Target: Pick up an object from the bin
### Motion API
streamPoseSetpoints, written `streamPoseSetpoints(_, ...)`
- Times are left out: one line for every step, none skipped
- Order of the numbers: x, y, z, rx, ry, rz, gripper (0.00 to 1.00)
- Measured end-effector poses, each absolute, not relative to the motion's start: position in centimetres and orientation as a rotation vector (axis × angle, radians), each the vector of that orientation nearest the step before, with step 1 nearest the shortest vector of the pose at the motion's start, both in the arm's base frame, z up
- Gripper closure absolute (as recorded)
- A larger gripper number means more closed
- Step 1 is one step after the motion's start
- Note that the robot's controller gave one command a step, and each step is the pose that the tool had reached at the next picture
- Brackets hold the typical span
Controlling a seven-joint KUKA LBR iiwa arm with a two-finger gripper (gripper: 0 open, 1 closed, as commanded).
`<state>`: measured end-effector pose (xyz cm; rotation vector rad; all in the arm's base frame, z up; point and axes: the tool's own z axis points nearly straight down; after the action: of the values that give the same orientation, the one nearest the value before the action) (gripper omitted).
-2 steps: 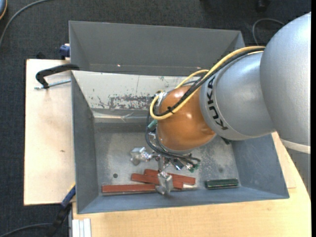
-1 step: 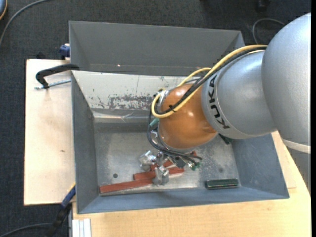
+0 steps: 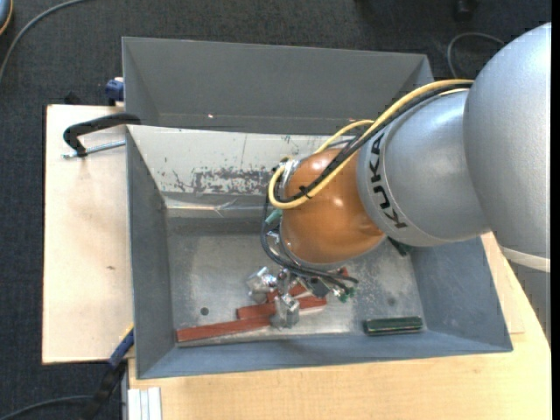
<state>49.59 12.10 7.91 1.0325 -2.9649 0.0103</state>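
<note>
The claw (image 3: 278,297) is hanging low over the front part of the bin's floor, right above the near end of a long reddish-brown strip (image 3: 223,326). From where I am standing I cannot tell whether it is apart, together or clamped on anything, because its metal parts are merging with the clutter beneath them. The strip is lying flat, running from under the claw out toward the front left corner, close along the front wall. Just beside the claw on the right, a few small red and green bits (image 3: 339,289) are sitting bunched under the orange cover (image 3: 328,213) of the wrist. Well apart to the right, a dark green bar (image 3: 393,325) is lying alone near the front wall of the bin (image 3: 144,261).

What is worrying me is the strip's shape. Taken by one end, I expect it will be drooping, pivoting and sliding out on the way up. Lying flat on the metal, it is offering little edge to bite, so the claw may be scraping the floor instead. Its far end, being so near the wall, could catch there. The loose bits alongside could also get pinched in and spoil the hold.
</note>
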Motion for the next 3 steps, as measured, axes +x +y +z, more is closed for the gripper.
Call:
streamPoseSetpoints(49.59, 12.10, 7.91, 1.032, -2.965, 0.010, 1.00)
streamPoseSetpoints(49.59, 12.09, 7.91, 1.032, -2.965, 0.010, 1.00)
streamPoseSetpoints(49.59, 12.09, 7.91, 1.032, -2.965, 0.010, 1.00)
